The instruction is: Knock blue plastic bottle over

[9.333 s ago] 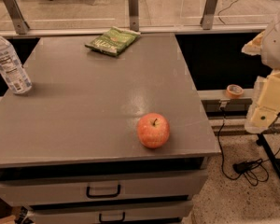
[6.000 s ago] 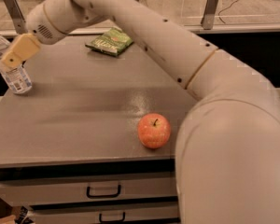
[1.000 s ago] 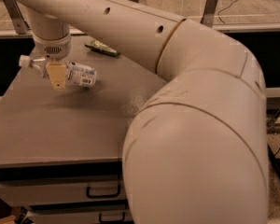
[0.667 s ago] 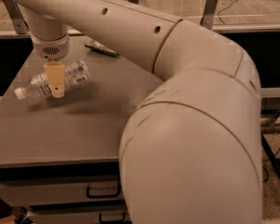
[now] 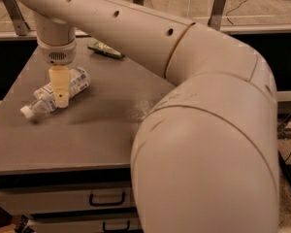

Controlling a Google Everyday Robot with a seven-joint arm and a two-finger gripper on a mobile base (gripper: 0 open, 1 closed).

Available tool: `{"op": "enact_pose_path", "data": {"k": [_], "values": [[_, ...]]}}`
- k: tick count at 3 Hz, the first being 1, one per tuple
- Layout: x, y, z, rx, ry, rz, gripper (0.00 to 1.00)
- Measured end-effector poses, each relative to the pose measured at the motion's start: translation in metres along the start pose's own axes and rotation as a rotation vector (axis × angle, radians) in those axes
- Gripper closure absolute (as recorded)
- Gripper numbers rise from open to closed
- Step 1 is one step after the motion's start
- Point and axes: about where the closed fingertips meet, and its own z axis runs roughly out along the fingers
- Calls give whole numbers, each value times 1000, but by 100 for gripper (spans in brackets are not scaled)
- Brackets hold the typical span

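The blue plastic bottle point(image 5: 70, 84) lies on its side on the grey table point(image 5: 92, 130), at the left. Its white cap point(image 5: 25, 112) points toward the front left. It is clear with a white label. My gripper point(image 5: 60, 89) hangs straight down over the bottle's middle, in front of it from this view. The big white arm sweeps across the right of the view and hides the table's right half.
A green snack bag point(image 5: 105, 50) lies at the back of the table, partly hidden by the arm. Drawers with dark handles point(image 5: 106, 198) sit under the tabletop. A rail with metal posts point(image 5: 12, 11) runs behind the table.
The bottle stood upright at the table's left edge, then the arm reached it. It now lies on its side and has rolled slightly, cap pointing front left.
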Motion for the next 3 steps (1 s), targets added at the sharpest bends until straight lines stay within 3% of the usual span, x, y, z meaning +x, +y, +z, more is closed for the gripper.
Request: {"op": "enact_pose_path", "data": {"k": [1,2,3], "values": [[0,23,-3,-18,-134,0,0],[1,63,-11,-13,-328,-18,0],[24,64,-15,22,-393,26,0]]}}
